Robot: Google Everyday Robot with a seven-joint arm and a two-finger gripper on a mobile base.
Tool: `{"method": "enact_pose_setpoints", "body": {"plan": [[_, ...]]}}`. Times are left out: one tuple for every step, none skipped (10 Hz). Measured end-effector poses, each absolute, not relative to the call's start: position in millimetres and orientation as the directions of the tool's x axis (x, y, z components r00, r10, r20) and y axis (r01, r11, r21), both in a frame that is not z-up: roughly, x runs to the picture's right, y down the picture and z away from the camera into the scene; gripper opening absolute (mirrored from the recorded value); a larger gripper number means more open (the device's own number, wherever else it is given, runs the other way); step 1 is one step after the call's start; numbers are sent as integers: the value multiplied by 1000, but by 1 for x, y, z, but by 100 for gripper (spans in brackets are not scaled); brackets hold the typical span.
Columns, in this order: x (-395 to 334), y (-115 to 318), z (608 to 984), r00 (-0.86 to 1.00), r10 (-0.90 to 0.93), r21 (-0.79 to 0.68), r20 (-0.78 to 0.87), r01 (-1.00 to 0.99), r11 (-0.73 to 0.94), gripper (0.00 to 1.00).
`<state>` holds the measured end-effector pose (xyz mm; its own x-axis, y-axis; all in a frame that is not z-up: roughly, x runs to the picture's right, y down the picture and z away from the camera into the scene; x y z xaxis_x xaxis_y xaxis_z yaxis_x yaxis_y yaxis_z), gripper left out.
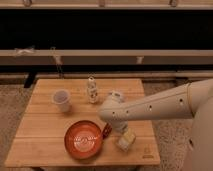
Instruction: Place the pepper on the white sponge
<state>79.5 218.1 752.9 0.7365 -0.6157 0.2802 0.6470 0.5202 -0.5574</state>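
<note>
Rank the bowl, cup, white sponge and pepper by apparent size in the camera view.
1. bowl
2. cup and white sponge, about alike
3. pepper, partly hidden
The pincer hangs between pepper and white sponge.

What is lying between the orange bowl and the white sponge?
The dark red pepper, in the camera view; the gripper hangs close above that gap.

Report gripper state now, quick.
Gripper: open, above the table between the pepper and the white sponge; not seen holding anything.
</note>
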Motion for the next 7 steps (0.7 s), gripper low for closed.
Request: {"method": "enact_pose_setpoints", "body": {"plan": [[76,213,756,736,-613,-546,286,651,527,80],[71,210,760,731,-614,-528,298,662,532,80],[68,208,764,726,-614,-509,309,672,538,80],[66,209,769,720,-615,-493,323,682,541,80],[63,209,775,710,-617,-474,339,695,540,80],[60,207,784,697,-621,-447,359,712,541,80],[60,203,791,687,-625,-431,371,724,539,80]]}}
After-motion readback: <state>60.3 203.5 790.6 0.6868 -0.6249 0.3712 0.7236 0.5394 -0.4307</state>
